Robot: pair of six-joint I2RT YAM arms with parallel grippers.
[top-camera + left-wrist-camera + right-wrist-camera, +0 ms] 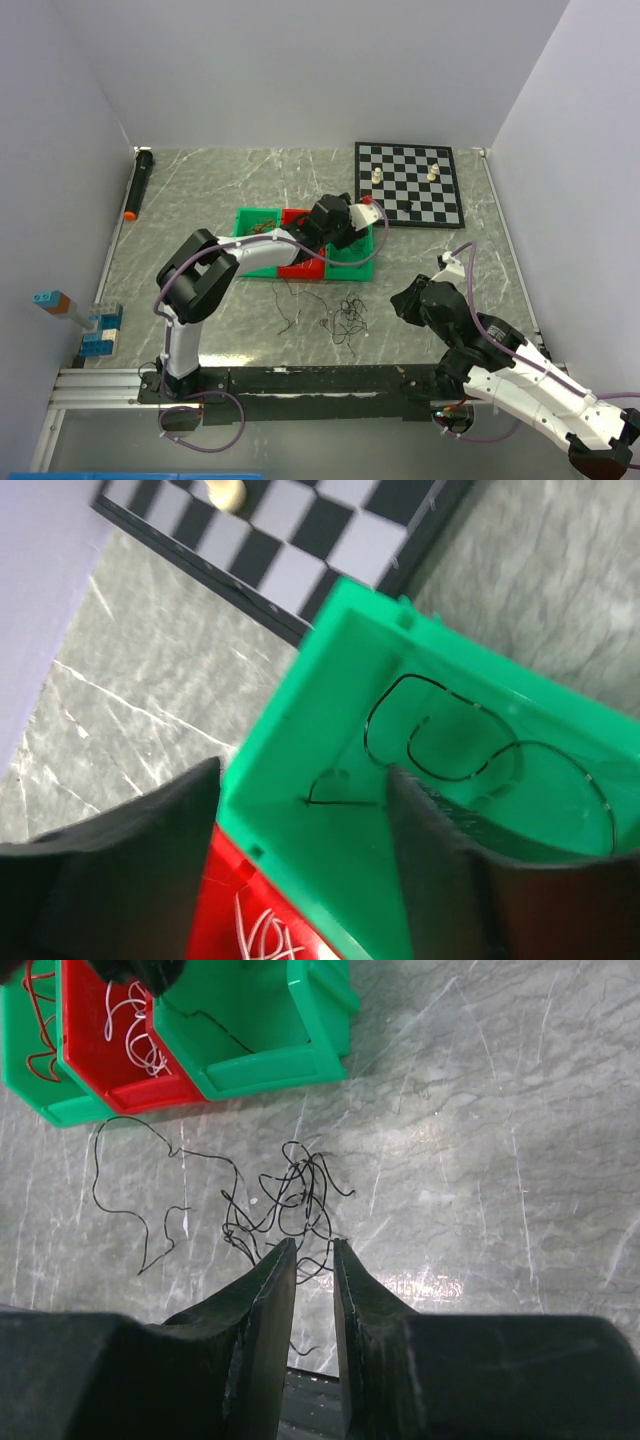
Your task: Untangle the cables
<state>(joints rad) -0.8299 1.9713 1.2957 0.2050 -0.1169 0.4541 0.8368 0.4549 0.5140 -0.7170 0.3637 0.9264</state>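
Observation:
A tangle of black cables (pixel 290 1205) lies on the marble table, just in front of my right gripper (pixel 313 1248). Its jaws stand a narrow gap apart with nothing between them. One loose black cable (pixel 150 1190) trails to the tangle's left. My left gripper (pixel 300 780) hangs open over the right green bin (pixel 330 880), where a single black cable (pixel 440 735) lies on the floor. White cables (pixel 262 930) sit in the red bin (pixel 300 245), and red-brown ones (pixel 35 1030) in the left green bin (pixel 255 222). From above, the tangle (pixel 347 318) lies between both arms.
A chessboard (pixel 408 185) with a few pieces lies behind the bins at the right. A black stick with an orange tip (pixel 138 185) rests along the left wall. Blue blocks (pixel 100 330) stand at the near left edge. White walls enclose three sides.

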